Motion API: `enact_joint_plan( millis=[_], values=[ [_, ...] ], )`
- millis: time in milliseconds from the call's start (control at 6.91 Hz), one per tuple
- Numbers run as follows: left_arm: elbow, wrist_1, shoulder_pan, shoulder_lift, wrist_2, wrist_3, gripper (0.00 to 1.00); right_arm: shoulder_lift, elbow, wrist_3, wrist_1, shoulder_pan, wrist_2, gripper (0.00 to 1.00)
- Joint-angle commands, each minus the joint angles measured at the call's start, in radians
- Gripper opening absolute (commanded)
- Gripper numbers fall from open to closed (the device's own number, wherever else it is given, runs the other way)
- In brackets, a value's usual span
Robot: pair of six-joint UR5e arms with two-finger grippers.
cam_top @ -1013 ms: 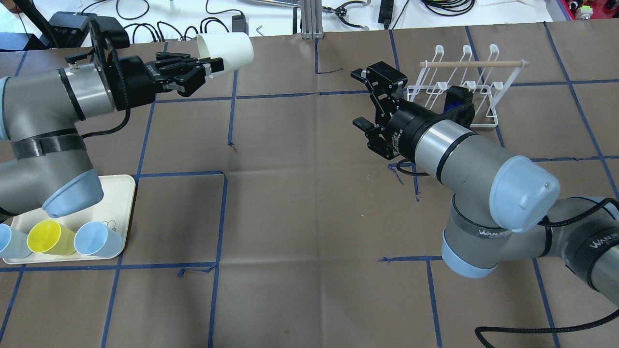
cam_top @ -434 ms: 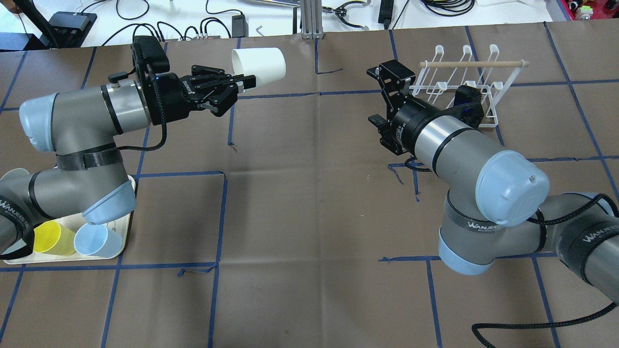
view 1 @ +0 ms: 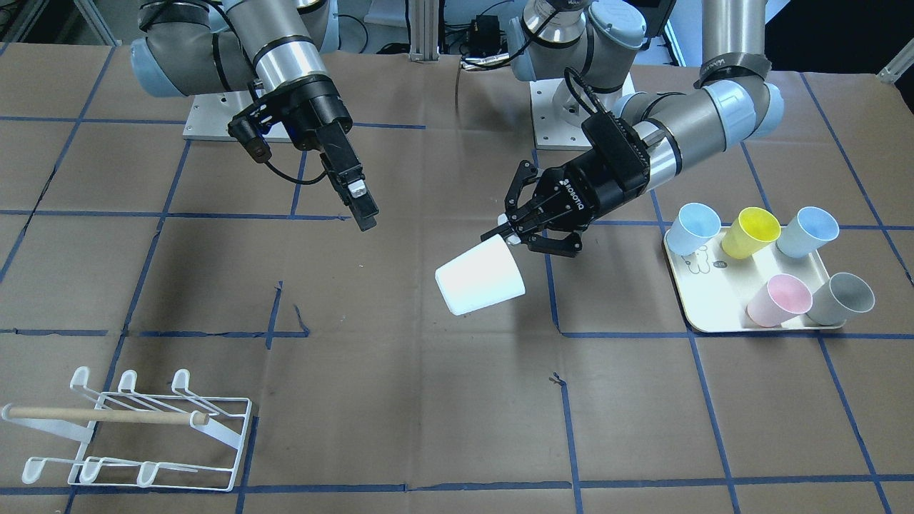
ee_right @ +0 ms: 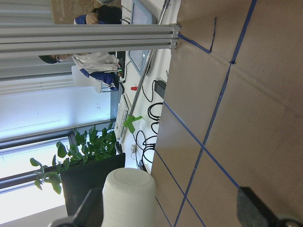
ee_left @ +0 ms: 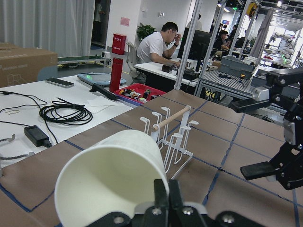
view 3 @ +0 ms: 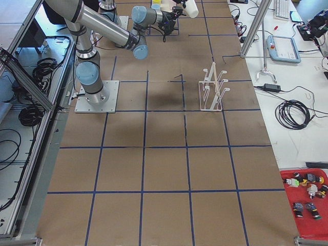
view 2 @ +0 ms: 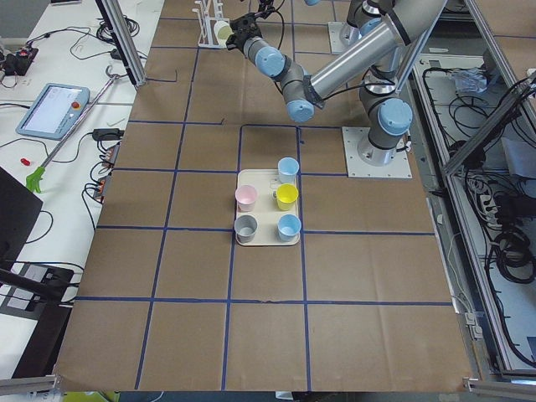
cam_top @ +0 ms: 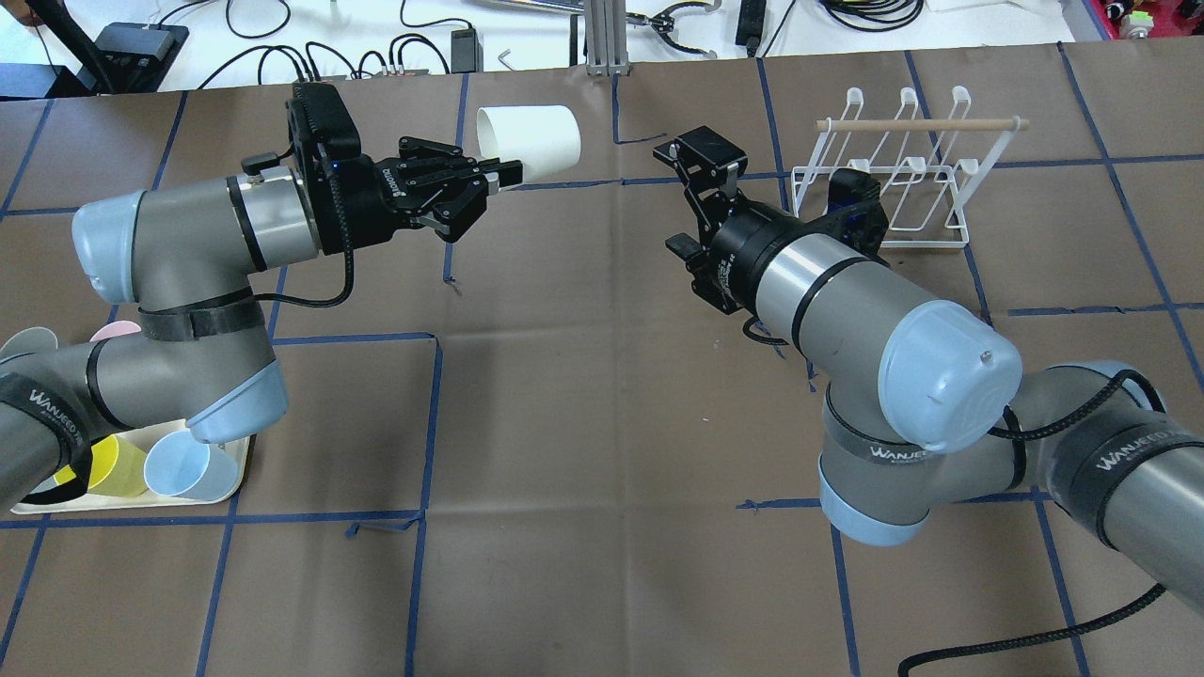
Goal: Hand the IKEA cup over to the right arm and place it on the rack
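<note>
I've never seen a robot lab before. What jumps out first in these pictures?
A plain white cup hangs sideways above the brown table, near its middle, pinched at its rim by the left arm's black claw-like gripper. The right arm's black flat-fingered gripper faces it, open. Five coloured cups sit on a cream tray by the left arm.

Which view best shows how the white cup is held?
Exterior front-facing: the whole cup, tilted, its rim pinched by the left gripper. Overhead shows it sideways, left wrist its mouth, right wrist its base.
</note>
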Motion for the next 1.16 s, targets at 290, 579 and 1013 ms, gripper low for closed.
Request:
enact_joint_plan(
  millis=[290,579,1013],
  values=[
    [-0.002,0.026,-0.021,-0.01,0.005,-0.002,0.0,0.03,-0.04,-0.021,0.043,0.023,0.152,0.95],
    [-0.002,0.027,-0.021,-0.01,0.006,-0.007,0.0,0.077,-0.091,0.009,0.058,0.044,0.119,0.94],
    [-0.002,0.026,-0.024,-0.01,0.003,-0.03,0.0,0.111,-0.132,0.048,0.06,0.055,0.041,1.0]
  ],
)
